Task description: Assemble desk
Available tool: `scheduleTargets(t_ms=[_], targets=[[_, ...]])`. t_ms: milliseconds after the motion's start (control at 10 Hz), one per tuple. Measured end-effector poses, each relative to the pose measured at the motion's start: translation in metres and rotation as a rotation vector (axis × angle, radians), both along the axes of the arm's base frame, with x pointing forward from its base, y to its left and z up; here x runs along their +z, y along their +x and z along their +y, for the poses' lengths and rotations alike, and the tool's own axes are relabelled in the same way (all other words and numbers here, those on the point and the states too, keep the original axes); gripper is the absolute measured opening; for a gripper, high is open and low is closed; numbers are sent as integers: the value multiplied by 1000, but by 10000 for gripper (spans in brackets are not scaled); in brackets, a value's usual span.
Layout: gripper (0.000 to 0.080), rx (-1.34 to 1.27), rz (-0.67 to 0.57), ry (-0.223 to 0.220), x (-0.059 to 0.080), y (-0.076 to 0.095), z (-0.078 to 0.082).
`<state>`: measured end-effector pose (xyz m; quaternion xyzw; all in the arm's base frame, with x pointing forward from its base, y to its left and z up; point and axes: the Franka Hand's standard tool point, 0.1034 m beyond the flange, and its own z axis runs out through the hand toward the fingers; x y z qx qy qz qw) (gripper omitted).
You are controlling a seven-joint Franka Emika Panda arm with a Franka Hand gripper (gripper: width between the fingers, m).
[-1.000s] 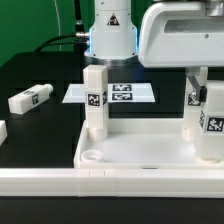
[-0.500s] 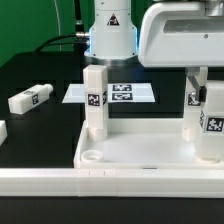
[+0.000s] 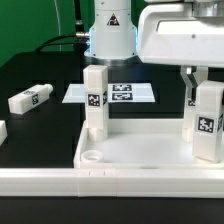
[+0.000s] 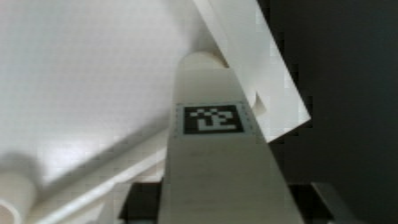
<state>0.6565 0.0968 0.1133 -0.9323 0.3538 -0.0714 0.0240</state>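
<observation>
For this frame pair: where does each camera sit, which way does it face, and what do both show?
Exterior view: off the arm, across the table from the robot base, facing it over the desk top; the white arm and claw show.
Wrist view: on the wrist, looking down along the claw; its dark fingers flank a tagged leg.
Shared: that leg and the desk top.

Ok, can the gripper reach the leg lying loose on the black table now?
Probably not yet: the gripper has another leg between its fingers over the desk top. The loose leg itself lies in the open.
</observation>
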Motion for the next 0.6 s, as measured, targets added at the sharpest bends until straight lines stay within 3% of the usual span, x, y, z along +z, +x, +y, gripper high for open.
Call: scheduleTargets(t_ms=[600], targets=[[290,-493,8,77,-1,-1,0]])
